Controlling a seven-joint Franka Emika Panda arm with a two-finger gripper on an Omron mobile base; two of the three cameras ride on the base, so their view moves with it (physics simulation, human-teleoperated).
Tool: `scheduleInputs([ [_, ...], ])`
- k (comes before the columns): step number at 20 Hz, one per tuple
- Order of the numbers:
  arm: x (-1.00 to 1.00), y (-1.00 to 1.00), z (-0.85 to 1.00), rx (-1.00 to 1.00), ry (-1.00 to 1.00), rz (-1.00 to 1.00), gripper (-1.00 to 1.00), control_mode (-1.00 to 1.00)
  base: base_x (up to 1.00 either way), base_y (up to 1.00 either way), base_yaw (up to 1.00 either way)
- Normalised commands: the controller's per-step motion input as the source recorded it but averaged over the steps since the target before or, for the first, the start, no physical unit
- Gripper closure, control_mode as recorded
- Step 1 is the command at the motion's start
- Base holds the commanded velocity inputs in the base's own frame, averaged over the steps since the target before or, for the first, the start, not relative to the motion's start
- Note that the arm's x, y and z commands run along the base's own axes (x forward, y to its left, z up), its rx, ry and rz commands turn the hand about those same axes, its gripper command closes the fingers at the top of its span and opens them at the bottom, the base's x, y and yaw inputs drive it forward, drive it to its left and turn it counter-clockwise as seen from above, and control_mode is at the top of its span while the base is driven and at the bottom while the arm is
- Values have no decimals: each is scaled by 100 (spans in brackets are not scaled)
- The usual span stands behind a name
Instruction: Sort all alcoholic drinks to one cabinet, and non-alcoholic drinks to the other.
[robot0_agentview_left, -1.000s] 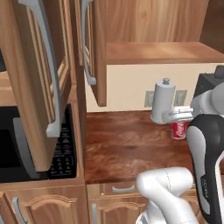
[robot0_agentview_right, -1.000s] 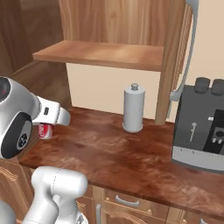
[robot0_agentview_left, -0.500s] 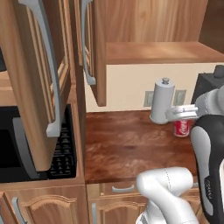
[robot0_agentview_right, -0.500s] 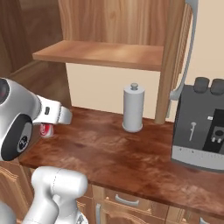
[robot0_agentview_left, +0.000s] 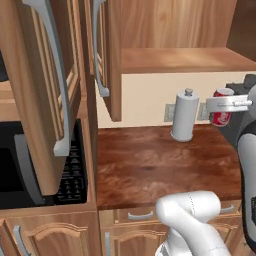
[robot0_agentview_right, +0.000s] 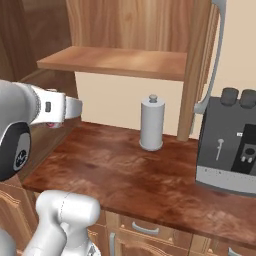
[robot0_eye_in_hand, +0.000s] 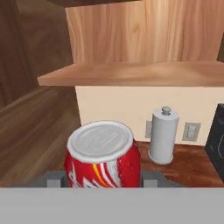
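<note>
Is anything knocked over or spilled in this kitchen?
No, nothing stands out. The red soda can is upright in the claw, lifted off the counter below the open cabinet's shelf. The paper towel roll stands straight, and the counter shows no spill.

Kitchen: wooden cabinets (robot0_agentview_left: 60, 90), countertop (robot0_agentview_right: 150, 175), microwave (robot0_agentview_left: 30, 165), coffee machine (robot0_agentview_right: 227, 145).

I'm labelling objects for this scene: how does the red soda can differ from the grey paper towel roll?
The soda can is red with a silver top, short, and lifted in the gripper. The paper towel roll is plain grey, taller, topped by a knob, and stands on the counter. Both are upright cylinders.
</note>
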Motion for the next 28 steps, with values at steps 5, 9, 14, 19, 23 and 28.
scheduleInputs([
  [5,15,0,65,0,-16,0,100,-100,0,0,0],
  [9,45,3,45,0,-15,0,100,-100,0,0,0],
  [14,93,19,14,1,-10,3,100,-100,0,0,0],
  [19,85,17,3,0,-3,5,100,-100,0,0,0],
  [23,86,12,1,0,0,6,100,-100,0,0,0],
  [28,89,14,4,0,0,5,100,-100,0,0,0],
])
